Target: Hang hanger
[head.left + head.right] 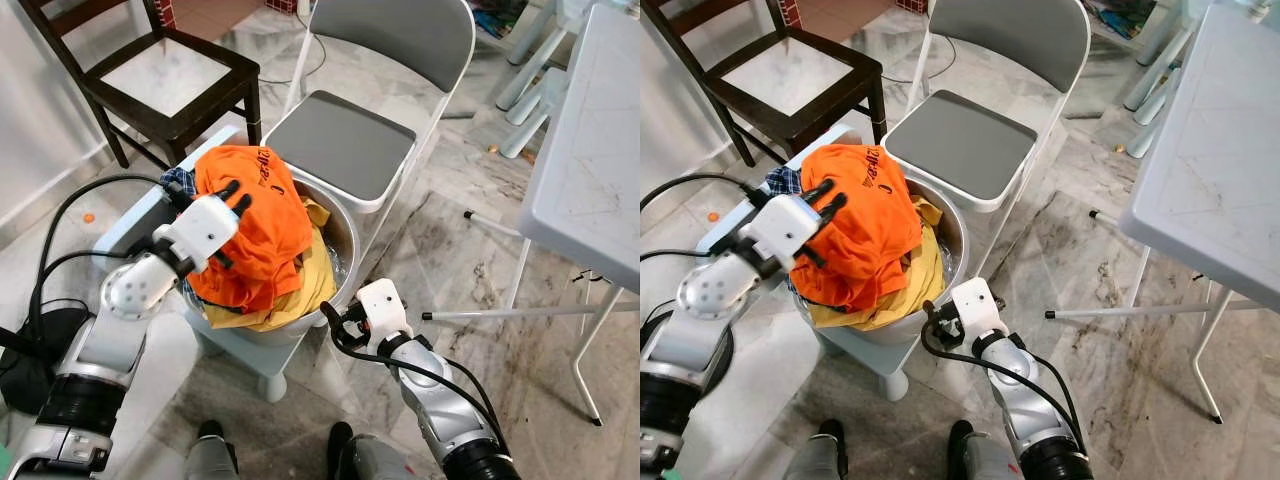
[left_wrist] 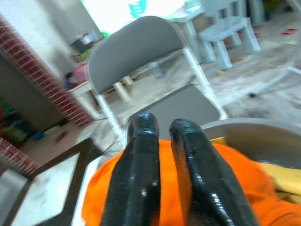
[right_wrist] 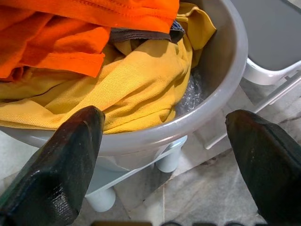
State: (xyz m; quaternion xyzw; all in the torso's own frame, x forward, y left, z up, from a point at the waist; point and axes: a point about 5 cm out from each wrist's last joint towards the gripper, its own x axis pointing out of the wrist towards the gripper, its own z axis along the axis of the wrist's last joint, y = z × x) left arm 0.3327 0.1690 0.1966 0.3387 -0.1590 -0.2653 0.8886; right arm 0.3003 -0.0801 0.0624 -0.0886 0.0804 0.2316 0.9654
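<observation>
Left tool (image 1: pixel 236 197): fingers nearly together, moving just above orange shirt (image 1: pixel 262 235) with unreadable dark lettering, heaped in grey basin (image 3: pixel 221 84). Right tool (image 3: pixel 164 155): spread wide, just beside basin rim. Hanger: cannot tell where.

Orange shirt (image 1: pixel 255 225) heaped atop clothes in grey basin (image 3: pixel 221 94).

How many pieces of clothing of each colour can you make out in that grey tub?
Orange: 1, the orange shirt on top, under the left gripper
Yellow: 1, the yellow shirt beneath it
Blue checked: 1, the checked cloth poking out at the tub's far left side
Total: 3 visible in the tub; more may be hidden underneath.
</observation>
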